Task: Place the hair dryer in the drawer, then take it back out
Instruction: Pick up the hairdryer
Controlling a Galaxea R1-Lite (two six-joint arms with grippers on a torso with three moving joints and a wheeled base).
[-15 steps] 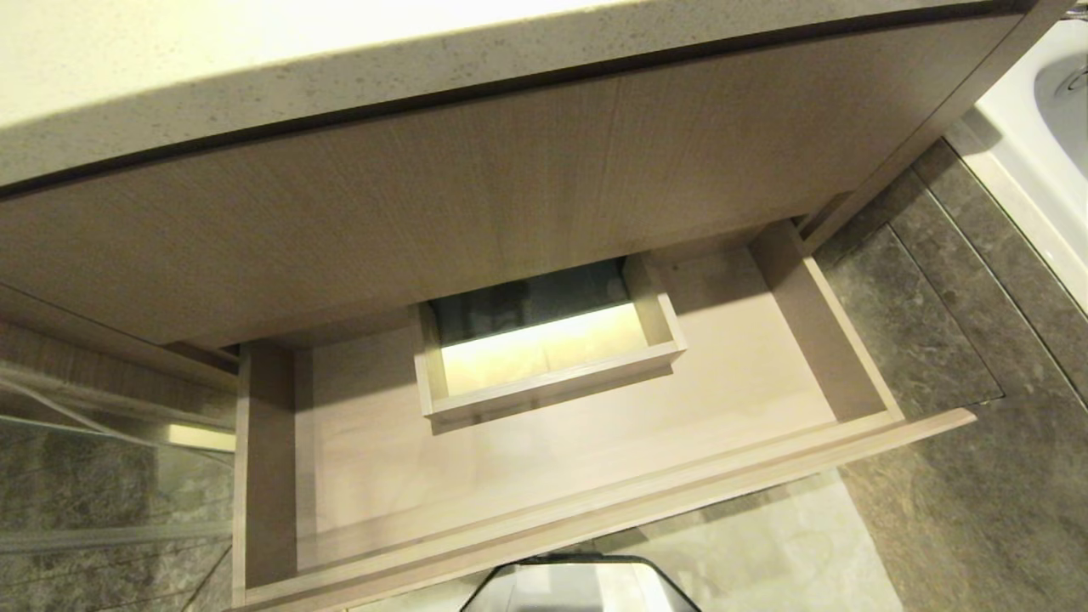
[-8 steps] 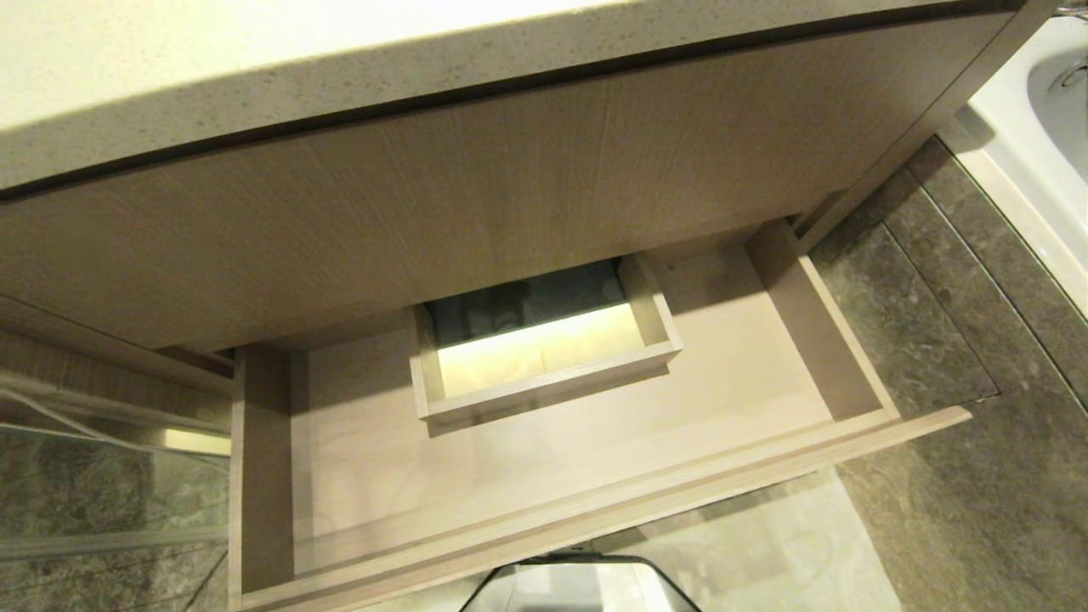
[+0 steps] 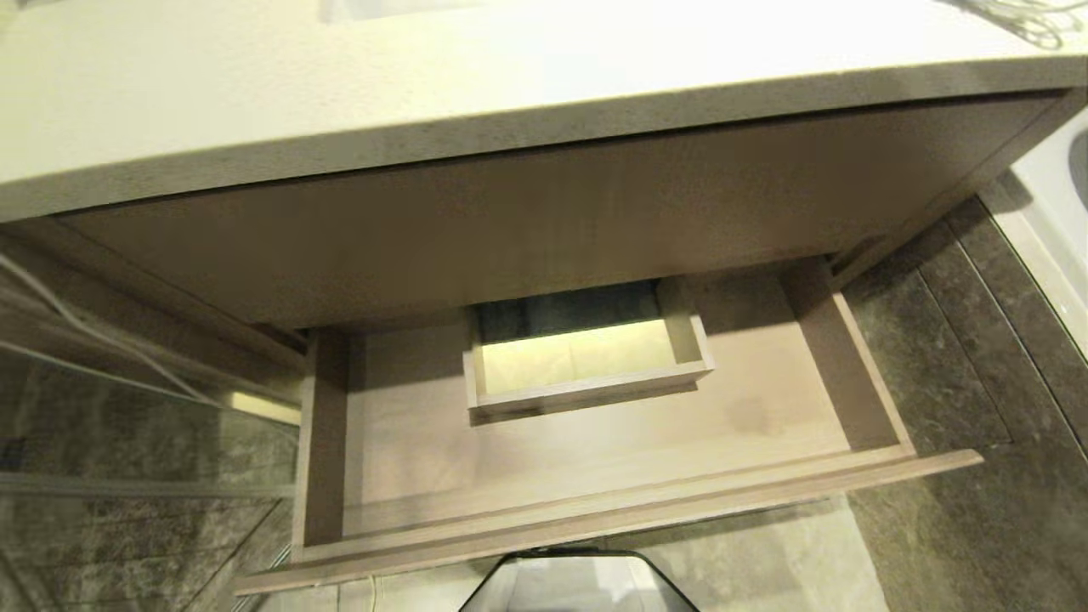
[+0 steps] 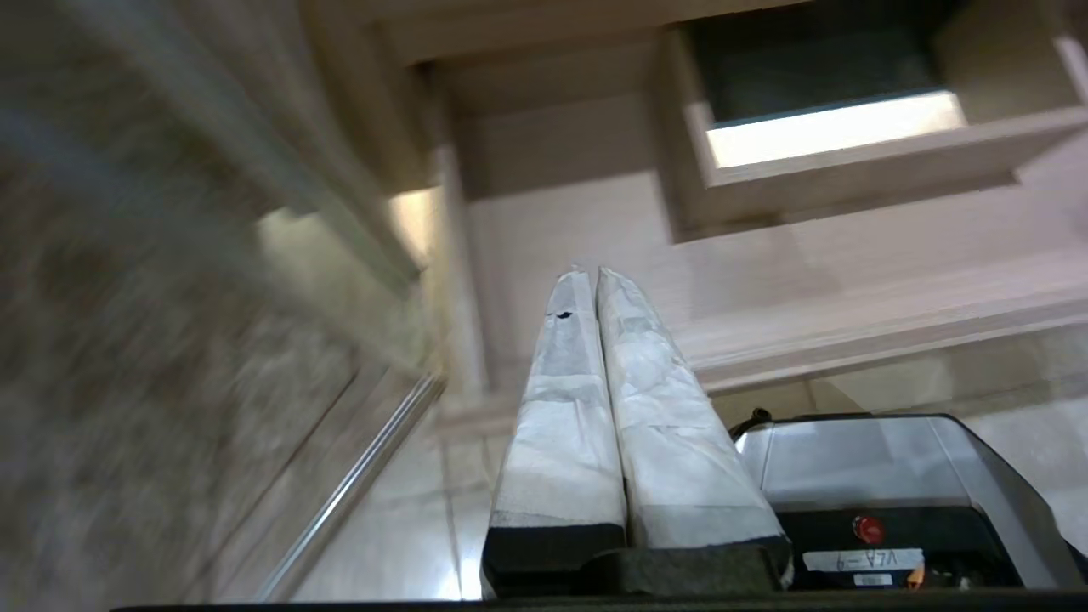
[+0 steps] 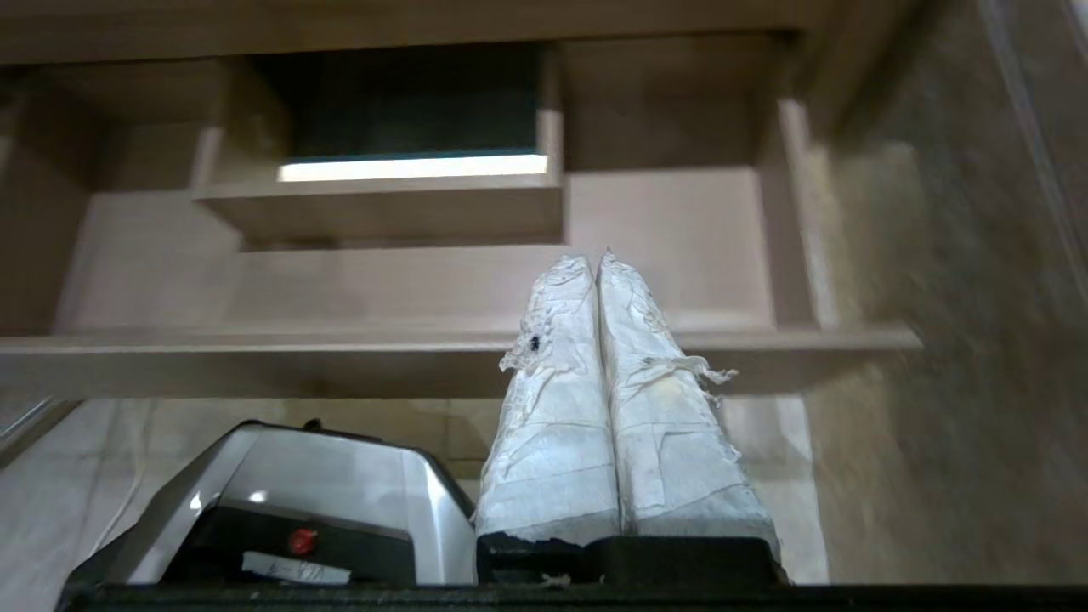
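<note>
The light wood-grain drawer stands pulled out under the pale countertop, with a boxed cutout at its back and nothing lying on its floor. No hair dryer shows in any view. My left gripper is shut, its white-wrapped fingers pressed together, held low in front of the drawer near its left side. My right gripper is also shut and holds nothing; it points at the drawer's front panel from low down. Neither arm shows in the head view.
The speckled countertop overhangs a tall wood-grain panel. A glass pane stands at the left, a white tub edge at the right. Dark stone tiles cover the floor. My grey base sits just before the drawer.
The whole head view has shifted: more of the countertop's top shows and the drawer looks smaller and farther, so the camera has risen. Both arms stayed still.
</note>
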